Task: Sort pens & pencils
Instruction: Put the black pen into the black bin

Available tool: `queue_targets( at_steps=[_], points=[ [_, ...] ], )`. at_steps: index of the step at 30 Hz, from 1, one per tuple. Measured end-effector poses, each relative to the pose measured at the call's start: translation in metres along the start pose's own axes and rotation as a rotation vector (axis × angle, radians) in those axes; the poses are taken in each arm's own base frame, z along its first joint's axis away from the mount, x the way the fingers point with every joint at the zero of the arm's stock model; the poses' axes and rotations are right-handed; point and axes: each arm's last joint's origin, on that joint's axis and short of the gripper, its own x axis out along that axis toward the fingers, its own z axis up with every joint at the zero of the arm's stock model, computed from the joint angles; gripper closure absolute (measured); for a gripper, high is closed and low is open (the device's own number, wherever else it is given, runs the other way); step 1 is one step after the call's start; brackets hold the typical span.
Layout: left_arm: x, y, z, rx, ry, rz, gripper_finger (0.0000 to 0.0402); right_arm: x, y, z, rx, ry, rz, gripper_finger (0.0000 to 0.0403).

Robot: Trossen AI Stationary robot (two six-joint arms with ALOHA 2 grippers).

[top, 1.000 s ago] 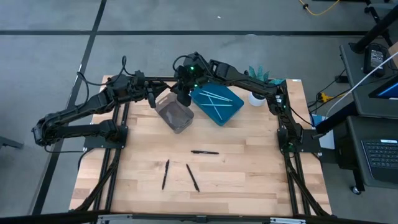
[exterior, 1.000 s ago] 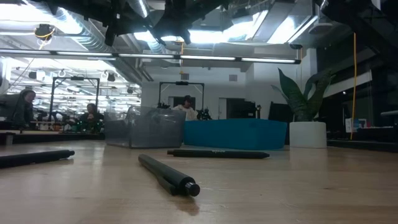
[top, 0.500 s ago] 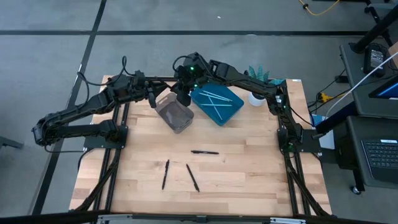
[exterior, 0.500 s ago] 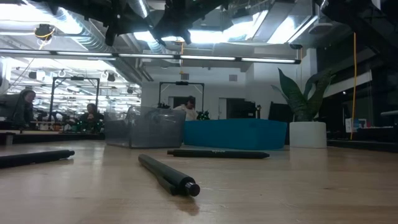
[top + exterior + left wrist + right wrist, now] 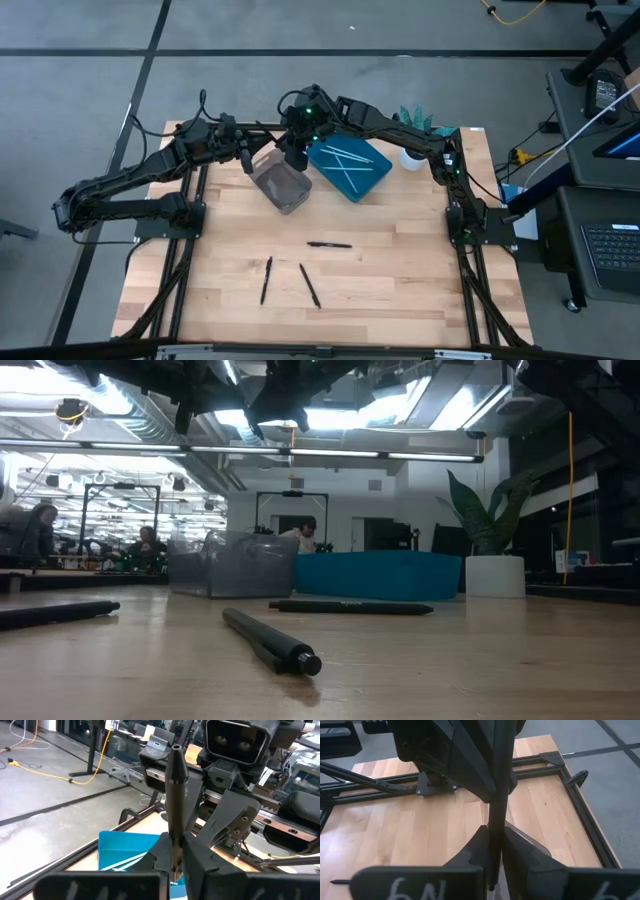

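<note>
We are seeing both grippers meeting above the clear bin [image 5: 281, 184] at the table's far side. The left gripper [image 5: 176, 865] is clamping one end of a black stick [image 5: 175, 795] and the right gripper [image 5: 496, 851] is clamping its other end. The blue tray [image 5: 349, 167] just beside the bin is holding light blue sticks [image 5: 345, 157]. Three black sticks [image 5: 300, 275] are lying on the wooden table [image 5: 400, 270], well apart from both grippers.

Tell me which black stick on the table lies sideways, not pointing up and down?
The black stick nearest the boxes lies crossways in the high view. The other two black sticks, the left one and the right one, point mostly up-down.
</note>
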Motion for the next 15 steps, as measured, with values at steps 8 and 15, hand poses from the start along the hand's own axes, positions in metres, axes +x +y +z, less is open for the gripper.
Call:
queue_targets(
  at_steps=[8,15],
  points=[
    [-0.0001,0.0009,0.0003,0.007,-0.001,0.001,0.0370,0.0000,0.0000,-0.0001,0.000,0.000,0.000,0.0366],
    [-0.0002,0.0033,0.0011,0.000,-0.003,0.009,0.0342,0.0000,0.0000,-0.0001,0.001,0.001,0.000,0.0366]
  ],
)
